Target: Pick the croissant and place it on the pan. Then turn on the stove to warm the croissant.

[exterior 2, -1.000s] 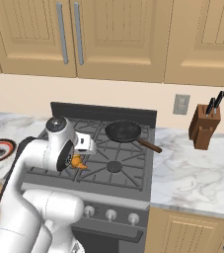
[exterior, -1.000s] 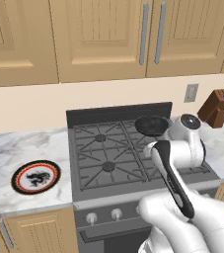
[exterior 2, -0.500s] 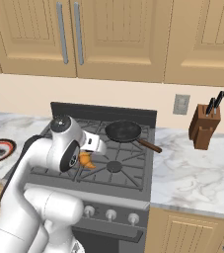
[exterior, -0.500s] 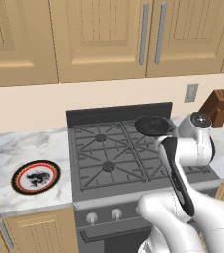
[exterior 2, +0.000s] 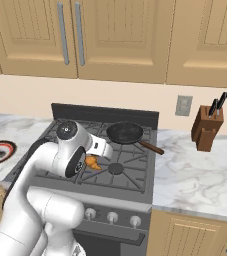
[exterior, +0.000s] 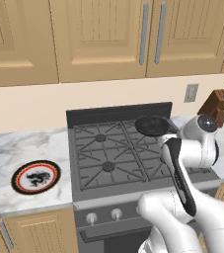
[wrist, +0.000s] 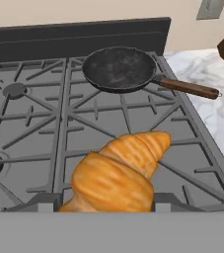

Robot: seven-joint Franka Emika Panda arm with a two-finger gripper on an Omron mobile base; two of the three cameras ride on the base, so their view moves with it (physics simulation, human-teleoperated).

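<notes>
Even, shadowless rendered light; sharp throughout.

The white arm bent forward at its elbow, its two-finger pincer (wrist: 103, 202) clamped on a golden-orange crescent-shaped croissant (wrist: 121, 170).

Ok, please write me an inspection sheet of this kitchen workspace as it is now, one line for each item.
Surface: grey stove with black grates, set between marble counters.
Job's things: croissant held above the front grates; black pan empty on the rear burner, handle toward the counter.
Clutter: red-rimmed plate on one counter, knife block on the other.
Grippers: gripper shut on the croissant, short of the pan.
Cables: nothing seen.
Surroundings: wooden cabinets above, wall outlet, silver knobs on the stove front.
</notes>
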